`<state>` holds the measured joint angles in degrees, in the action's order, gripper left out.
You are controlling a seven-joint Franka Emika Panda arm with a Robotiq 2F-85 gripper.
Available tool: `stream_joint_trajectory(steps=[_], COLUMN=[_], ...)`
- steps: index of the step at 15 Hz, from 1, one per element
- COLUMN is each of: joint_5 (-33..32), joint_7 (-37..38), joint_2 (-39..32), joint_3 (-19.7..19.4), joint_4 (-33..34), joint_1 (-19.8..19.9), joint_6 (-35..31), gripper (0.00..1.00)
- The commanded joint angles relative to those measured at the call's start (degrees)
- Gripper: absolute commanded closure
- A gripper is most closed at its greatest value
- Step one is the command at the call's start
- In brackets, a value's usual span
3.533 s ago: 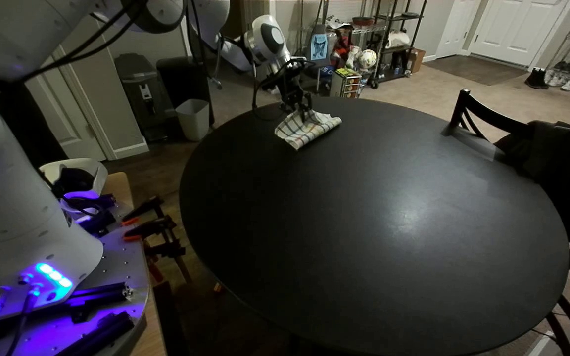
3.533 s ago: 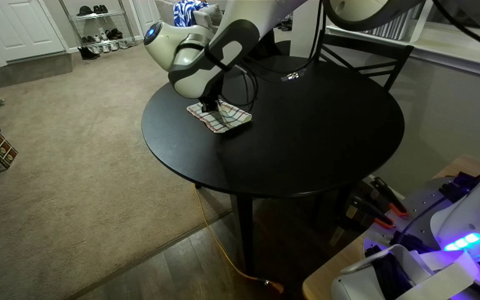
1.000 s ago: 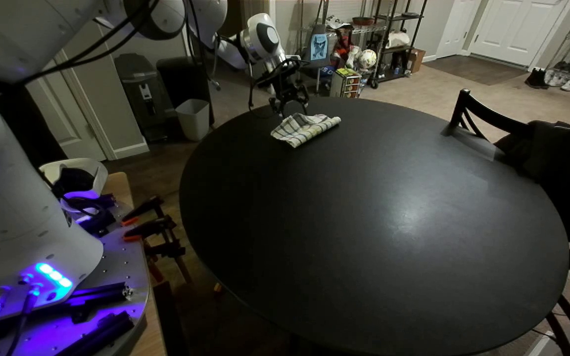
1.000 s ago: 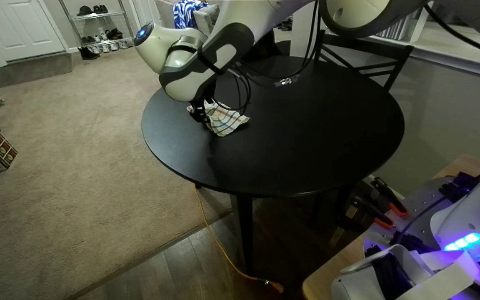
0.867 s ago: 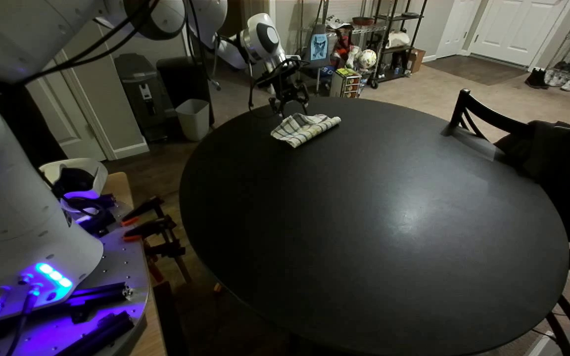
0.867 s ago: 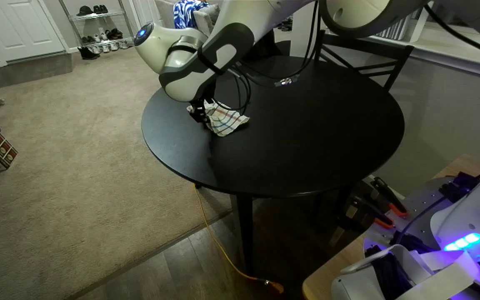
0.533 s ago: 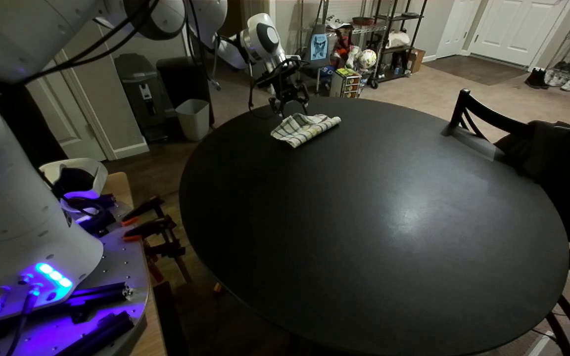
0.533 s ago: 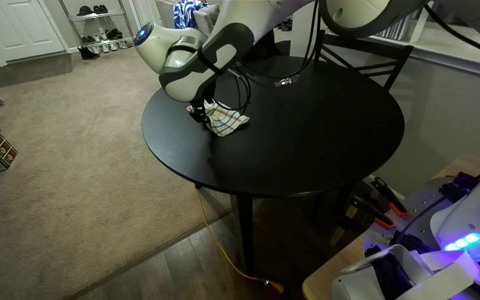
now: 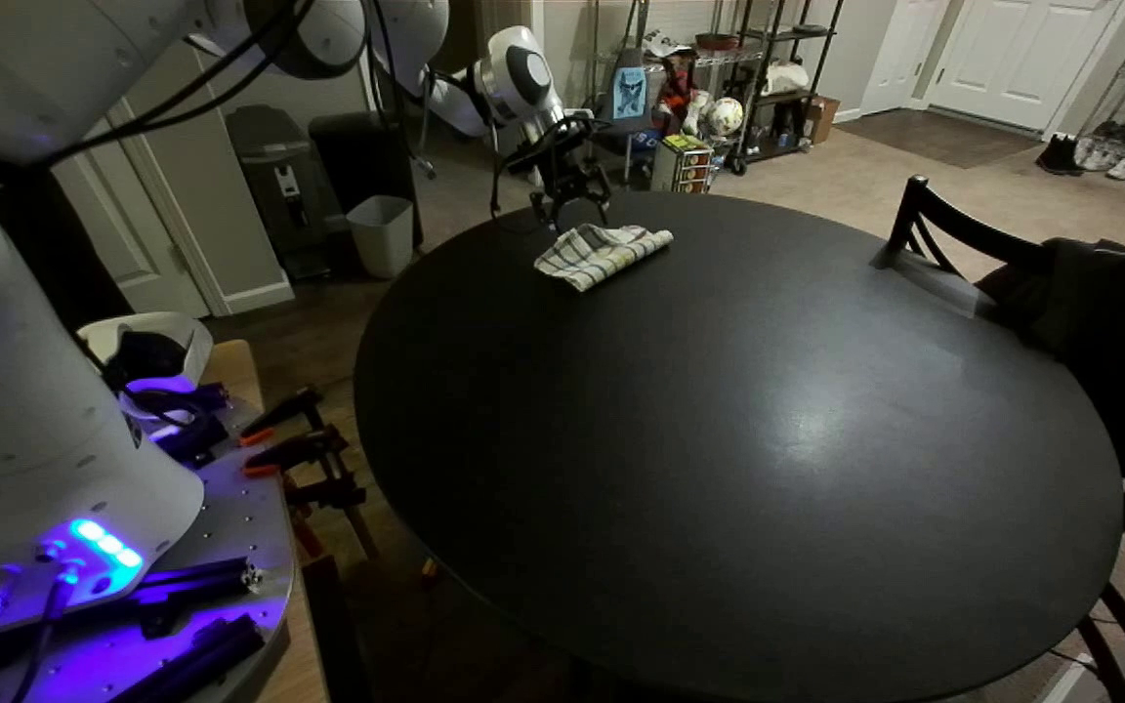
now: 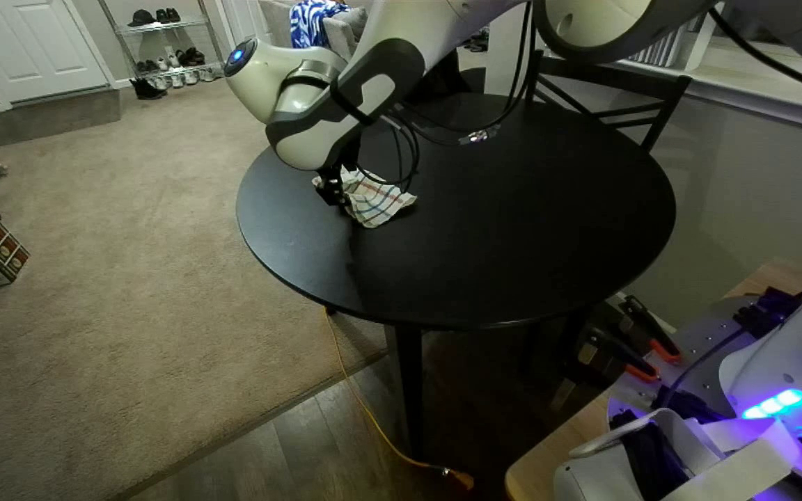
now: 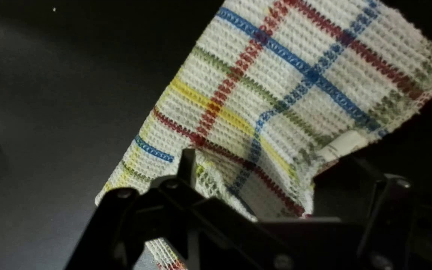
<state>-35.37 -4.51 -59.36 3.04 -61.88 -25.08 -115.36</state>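
A white cloth (image 9: 602, 256) with red, blue, green and yellow checks lies rumpled near the edge of the round dark table (image 9: 768, 410). My gripper (image 9: 580, 217) hangs at the cloth's far side, its fingers spread apart. Seen from an exterior view, the gripper (image 10: 331, 195) covers part of the cloth (image 10: 376, 202). In the wrist view, folds of the cloth (image 11: 261, 86) rise between the parted fingers of the gripper (image 11: 279, 168). A white tag (image 11: 343, 145) shows on its hem. Whether either finger touches the fabric I cannot tell.
Dark chairs (image 9: 973, 234) (image 10: 603, 73) stand against the table. Loose arm cables (image 10: 411, 149) hang over the tabletop. Black and orange clamps (image 9: 299, 449) sit by the robot's base. A small waste bin (image 9: 382, 237) and a printed box (image 9: 683, 164) stand on the floor beyond.
Compared with a few seconds ago, the fingers have opened from a narrow stance and the gripper has shifted slightly sideways. The cloth has moved a little. Over the last second everything looks still.
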Motion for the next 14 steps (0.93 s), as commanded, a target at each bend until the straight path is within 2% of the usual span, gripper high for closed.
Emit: stream_joint_trajectory(steps=[1,6,7,10,14], joint_5=[0.1,-0.3,0.0,0.0,0.0], joint_7=[-0.1,-2.2,0.0,0.0,0.0], joint_2=[0.4,-0.2,0.0,0.0,0.0], joint_3=[0.3,1.4,0.8,0.9,0.9], joint_4=[-0.7,1.9,0.5,1.2,1.2], joint_1=[0.2,-2.1,-1.3,-2.7,-2.6], joint_6=[-1.2,0.8,-0.3,0.0,0.0], gripper=[0.0,0.0,0.0,0.0,0.0])
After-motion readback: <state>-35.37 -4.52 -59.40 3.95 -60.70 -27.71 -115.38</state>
